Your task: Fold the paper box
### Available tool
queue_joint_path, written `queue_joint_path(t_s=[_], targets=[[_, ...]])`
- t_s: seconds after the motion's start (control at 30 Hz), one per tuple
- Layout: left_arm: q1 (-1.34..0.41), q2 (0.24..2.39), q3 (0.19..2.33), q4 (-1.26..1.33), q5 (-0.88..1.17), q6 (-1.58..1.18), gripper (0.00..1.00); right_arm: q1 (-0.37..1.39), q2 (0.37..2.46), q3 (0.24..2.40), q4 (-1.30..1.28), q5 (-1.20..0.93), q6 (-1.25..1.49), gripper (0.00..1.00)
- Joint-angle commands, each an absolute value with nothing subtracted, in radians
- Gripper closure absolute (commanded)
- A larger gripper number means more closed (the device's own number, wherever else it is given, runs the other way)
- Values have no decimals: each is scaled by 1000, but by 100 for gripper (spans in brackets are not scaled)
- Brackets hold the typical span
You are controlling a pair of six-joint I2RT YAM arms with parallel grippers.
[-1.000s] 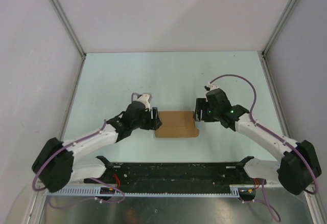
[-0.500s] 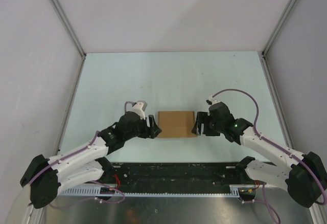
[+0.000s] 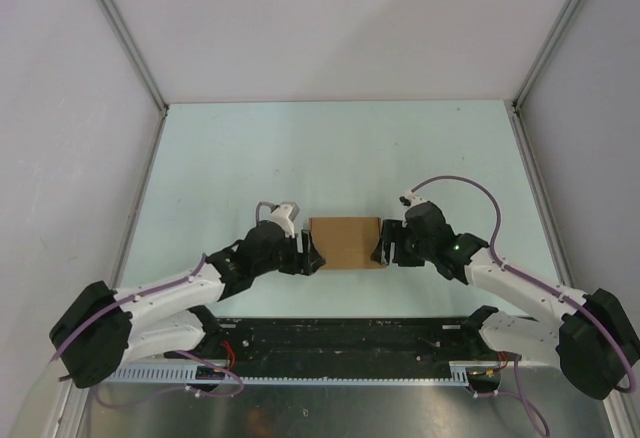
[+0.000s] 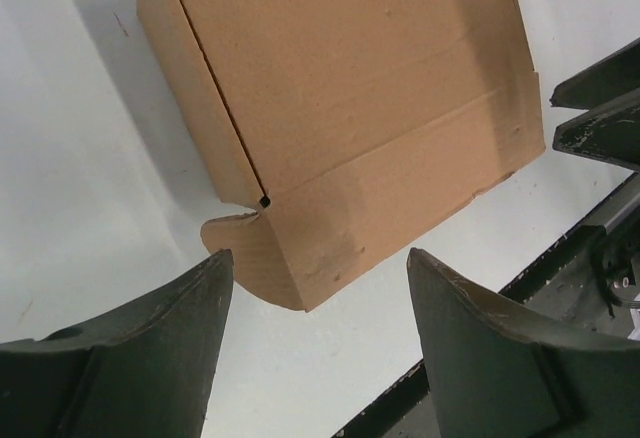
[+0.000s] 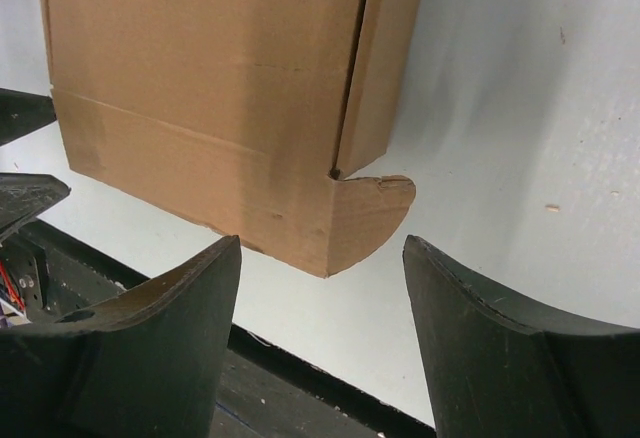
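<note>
Paper box (image 3: 345, 241) lay flat between left gripper (image 3: 308, 252) and right gripper (image 3: 386, 247), both wide, empty. Best to press both its ends evenly so it wouldn't slide.

1. White shells and black joints showed on the left arm (image 3: 165, 293) and the right arm (image 3: 520, 280).
2. A purple cable (image 3: 455, 178) arched off the right arm, thin and looping.
3. There was a green light (image 3: 452, 249) on its black wrist housing.
4. The left gripper (image 4: 318, 255) and the right gripper (image 5: 322, 241) had dark, broad, curved fingers with scuffed edges.
</note>
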State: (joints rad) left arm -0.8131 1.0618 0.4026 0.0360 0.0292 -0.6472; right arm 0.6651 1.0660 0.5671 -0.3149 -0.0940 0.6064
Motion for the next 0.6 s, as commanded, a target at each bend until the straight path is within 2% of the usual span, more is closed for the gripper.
queue_joint_path(t_s=[0.0,0.57], targets=[[-821,1074,402,92,29,-657,25,676,1077,557,-253,-66,598,29],[-822,1147,443,84,-22,-638,24,680,1124,548,-189,-93,583,30]])
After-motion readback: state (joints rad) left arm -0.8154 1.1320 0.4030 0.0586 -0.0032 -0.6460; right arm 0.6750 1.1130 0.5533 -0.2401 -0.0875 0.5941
